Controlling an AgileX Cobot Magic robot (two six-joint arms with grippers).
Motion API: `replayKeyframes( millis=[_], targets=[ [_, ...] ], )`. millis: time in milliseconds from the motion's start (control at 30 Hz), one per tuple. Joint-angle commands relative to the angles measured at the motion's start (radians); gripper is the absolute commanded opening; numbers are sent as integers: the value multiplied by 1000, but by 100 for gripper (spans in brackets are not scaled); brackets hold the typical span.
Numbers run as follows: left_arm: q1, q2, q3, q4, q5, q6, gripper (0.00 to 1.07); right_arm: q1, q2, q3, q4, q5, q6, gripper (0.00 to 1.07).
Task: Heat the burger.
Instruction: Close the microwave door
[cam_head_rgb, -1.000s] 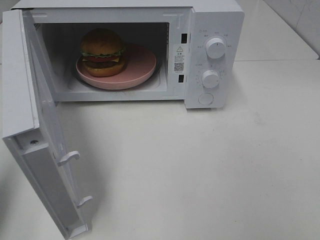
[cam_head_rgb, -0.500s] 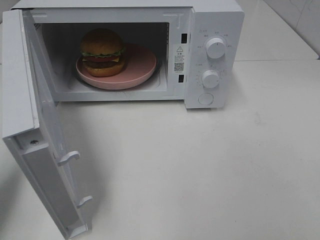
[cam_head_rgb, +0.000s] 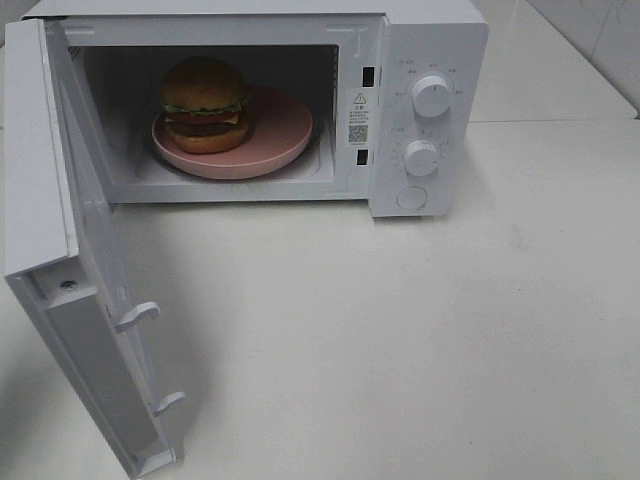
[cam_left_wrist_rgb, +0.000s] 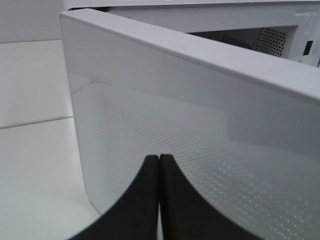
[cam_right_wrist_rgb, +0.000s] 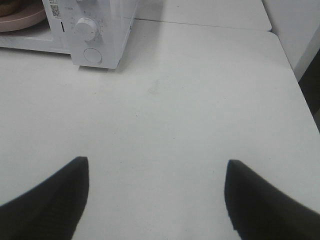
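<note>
The burger (cam_head_rgb: 205, 103), with a golden-brown bun and green lettuce edge, sits on a pink plate (cam_head_rgb: 280, 135) inside the open white microwave (cam_head_rgb: 425, 60). The microwave door (cam_head_rgb: 60, 230) stands swung wide open to the left. My left gripper (cam_left_wrist_rgb: 159, 162) is shut and empty, its tips close against the outer face of the door (cam_left_wrist_rgb: 200, 140); it is out of the exterior view. My right gripper (cam_right_wrist_rgb: 157, 172) is open and empty above the bare table, well to the right of the microwave (cam_right_wrist_rgb: 97, 35); a sliver of the plate (cam_right_wrist_rgb: 20, 17) shows there.
The microwave has two knobs (cam_head_rgb: 431, 95) and a round button (cam_head_rgb: 411, 197) on its right panel. The white table (cam_head_rgb: 400, 340) spreads in front. The table's right edge (cam_right_wrist_rgb: 292, 75) is near a wall.
</note>
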Motion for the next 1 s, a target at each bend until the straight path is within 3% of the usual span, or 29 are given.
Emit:
replayKeyframes(
  millis=[33, 167, 300, 667, 767, 833, 867, 900, 1000],
  targets=[
    [-1, 25, -4, 10, -61, -17, 0, -5, -27, 2, -2, -18, 1, 75],
    [-13, 64, -26, 35, -61, -32, 0, -5, -27, 2, -2, -18, 1, 75],
    [-79, 110, -74, 22, -36, -29, 0, -5, -27, 2, -2, -18, 1, 75],
    [-284, 263, -214, -183, -3, -2, 0, -5, -27, 2, -2, -18, 1, 75],
    [-335, 308, -263, -264, -3, 19, 0, -5, -27, 2, -2, -18, 1, 75],
    [-389, 348, -311, -340, 4, 73, 0, -5, -27, 2, -2, -18, 1, 75],
    [-389, 348, -311, -340, 4, 73, 0, -5, -27, 2, -2, -18, 1, 75],
    [-424, 371, -347, -386, 28, 114, 0, -5, -27, 2, -2, -18, 1, 75],
    [-462, 397, -392, -438, 66, 149, 0, -5, -27, 2, -2, -18, 1, 75]
  ],
)
